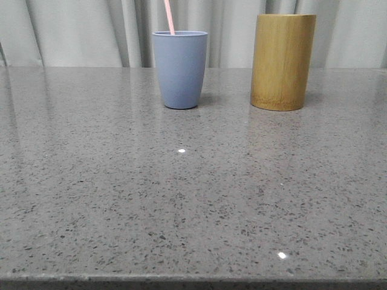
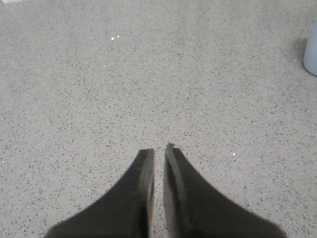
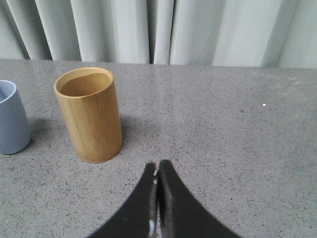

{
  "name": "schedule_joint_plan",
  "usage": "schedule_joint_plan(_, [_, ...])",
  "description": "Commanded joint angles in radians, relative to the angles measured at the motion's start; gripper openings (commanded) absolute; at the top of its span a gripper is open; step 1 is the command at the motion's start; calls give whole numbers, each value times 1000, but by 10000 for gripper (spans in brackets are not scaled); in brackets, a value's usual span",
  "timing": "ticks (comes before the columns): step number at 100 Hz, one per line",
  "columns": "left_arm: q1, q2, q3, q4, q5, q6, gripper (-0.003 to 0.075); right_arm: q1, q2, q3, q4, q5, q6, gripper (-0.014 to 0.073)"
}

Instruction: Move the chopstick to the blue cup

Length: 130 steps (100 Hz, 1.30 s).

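Note:
The blue cup (image 1: 179, 69) stands upright at the back of the table. A thin pale pink chopstick (image 1: 169, 17) sticks up out of it and leaves the frame at the top. The cup's edge also shows in the left wrist view (image 2: 312, 52) and in the right wrist view (image 3: 11, 119). No gripper shows in the front view. My left gripper (image 2: 158, 148) hovers over bare table, its jaws nearly together with only a thin slit, holding nothing. My right gripper (image 3: 157, 165) is shut and empty, short of the bamboo cylinder.
A taller yellow-brown bamboo cylinder (image 1: 283, 61) stands to the right of the blue cup; in the right wrist view (image 3: 89, 116) nothing shows in its open top. The grey speckled table (image 1: 193, 199) ends at pale curtains (image 1: 78, 30) behind.

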Motion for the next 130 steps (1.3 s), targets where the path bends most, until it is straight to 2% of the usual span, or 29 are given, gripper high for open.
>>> schedule_joint_plan(1, [0, -49, 16, 3, -106, -10, -19, -6, -51, 8, -13, -85, 1, -106])
schedule_joint_plan(47, [0, -318, 214, 3, -224, -10, -19, -6, -304, 182, -14, -86, 1, -106])
schedule_joint_plan(130, [0, -328, 219, 3, -219, -10, -19, -6, -309, 182, -14, -84, 1, -106])
